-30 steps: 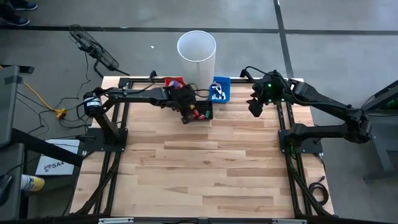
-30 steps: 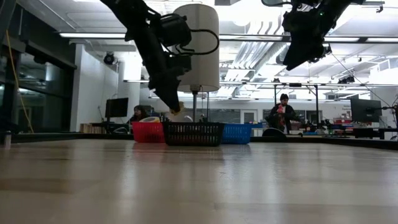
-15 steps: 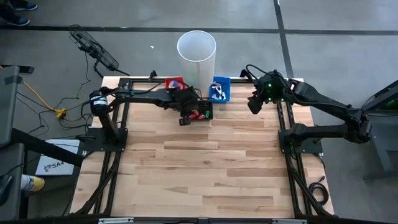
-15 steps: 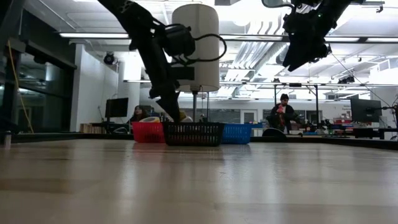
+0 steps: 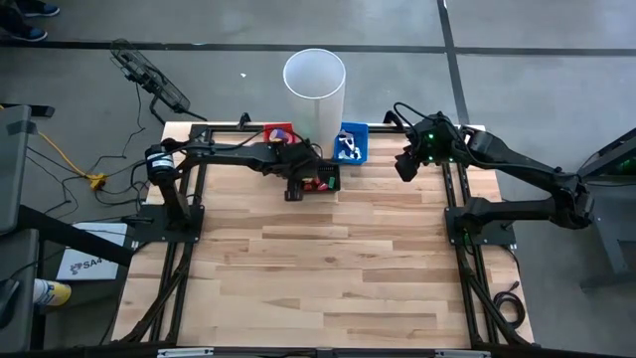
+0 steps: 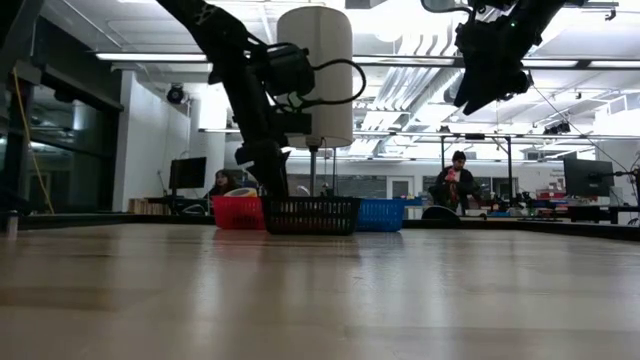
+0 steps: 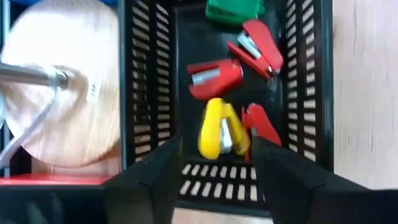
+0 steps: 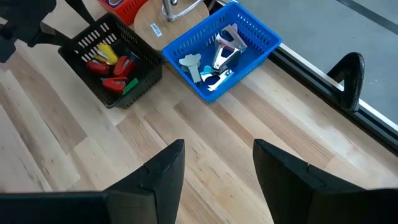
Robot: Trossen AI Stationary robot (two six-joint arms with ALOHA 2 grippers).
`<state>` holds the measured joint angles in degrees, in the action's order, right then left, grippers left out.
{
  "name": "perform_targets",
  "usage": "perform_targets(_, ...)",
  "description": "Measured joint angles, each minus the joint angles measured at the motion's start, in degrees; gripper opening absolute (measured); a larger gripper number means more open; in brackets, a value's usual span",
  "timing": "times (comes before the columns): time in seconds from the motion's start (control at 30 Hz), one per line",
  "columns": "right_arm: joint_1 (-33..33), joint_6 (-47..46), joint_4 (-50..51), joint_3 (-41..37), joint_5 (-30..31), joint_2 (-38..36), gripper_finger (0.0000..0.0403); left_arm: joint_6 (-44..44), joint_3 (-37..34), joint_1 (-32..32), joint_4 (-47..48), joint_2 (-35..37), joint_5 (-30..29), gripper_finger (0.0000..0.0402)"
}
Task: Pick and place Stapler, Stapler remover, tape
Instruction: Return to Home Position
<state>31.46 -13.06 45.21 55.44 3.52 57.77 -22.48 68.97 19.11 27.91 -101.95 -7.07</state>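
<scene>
Both arms are up at the far end of the wooden table [image 5: 318, 268], neither holding anything. The left gripper [image 7: 216, 146] hangs right over the left end of the black bin [image 7: 140, 93], fingers spread wide with nothing between them. Below it in that bin sits the yellow stapler [image 7: 221, 130], touching a red stapler [image 7: 261, 124], with two more red ones [image 7: 214, 78] farther in and a green one [image 7: 235, 9] at the right end.

The right gripper [image 8: 217, 155] is off at the right side of the table, raised well above the boards and well apart from the bins. Its fingers are parted too, and it's empty.

The bins sit in a tight cluster – the red bin [image 5: 270, 129] on the left, the blue bin [image 5: 360, 134] on the right, and the black one just in front, between them. The blue bin has the stapler removers [image 8: 221, 53] in it, a small heap of silvery and pale pieces.

The tape [image 5: 284, 132] is tougher – from above only a bluish bit shows inside the red bin, so I can't tell how many rolls are there.

Behind the black bin stands a white cylinder [image 5: 314, 75] on a metal post with a round wooden base [image 7: 62, 81]; the base touches the black bin's wall.
</scene>
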Motion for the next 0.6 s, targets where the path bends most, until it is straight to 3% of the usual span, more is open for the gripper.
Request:
perform_targets(0.23, -0.02, 0.00, 0.07, 0.00, -0.69, 0.01, 0.0181, 0.42, -0.08, 0.00, 5.22, 1.16, 0.12, 0.0211)
perform_targets(0.6, 0.00, 0.13, 0.94, 0.00, -0.49, -0.01, 0.0181, 6.90, -0.04, 0.00, 15.96, 12.50, 0.06, 0.0212)
